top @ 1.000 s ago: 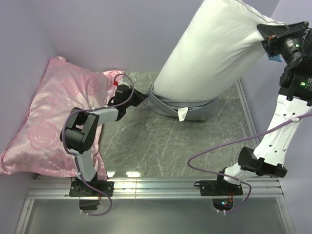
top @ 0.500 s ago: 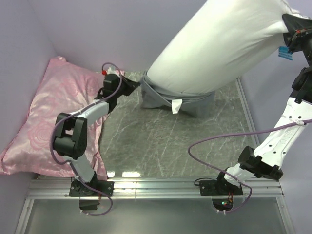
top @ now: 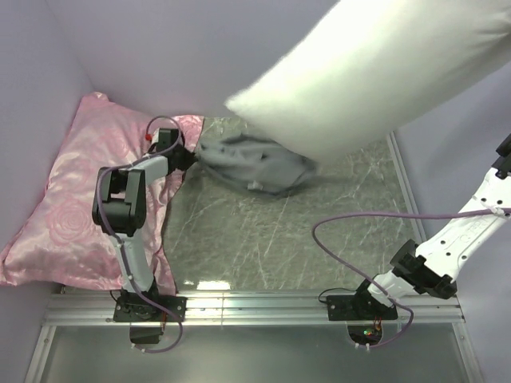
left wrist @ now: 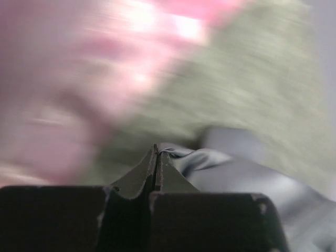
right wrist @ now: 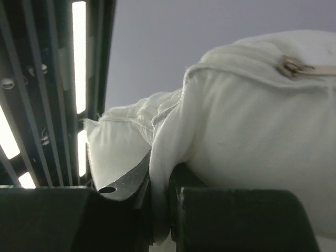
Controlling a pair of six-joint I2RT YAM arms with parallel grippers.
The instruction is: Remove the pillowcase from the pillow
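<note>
Left gripper (left wrist: 156, 157): jaws pressed together, with a fold of the pillowcase (left wrist: 236, 176) pinched at their tips; this wrist view is smeared.
Left arm (top: 128, 203): reaches from its base at the near edge towards the table's far-left corner, with the wrist just above the inner edge of the pink pillow.
Pillowcase: a crumpled silver-grey heap on the table (top: 279, 239), close to the far edge and left of the middle. Its left end runs into the left gripper, and a small pale label shows on its near side.
Right gripper (right wrist: 160, 176): clamped on a bunched corner of the pillow (right wrist: 247, 142), with white cloth squeezed between the two fingers. It is out of sight in the overhead view.
Right arm (top: 467, 231): rises steeply from its base and leaves the frame at the right side.
Pillow: plump, plain white and lifted off the table. It slants from the upper right down to a bare end that hangs over the right part of the pillowcase. I cannot tell whether the two touch.
Seam detail: a small tan tab (right wrist: 294, 67) sits on the pillow's edge near the clamped corner.
Pink pillow (top: 72, 207): rose-patterned satin, lying along the table's left edge from the near side up to the far-left corner.
Walls: plain lilac on the left, the far side and the right.
</note>
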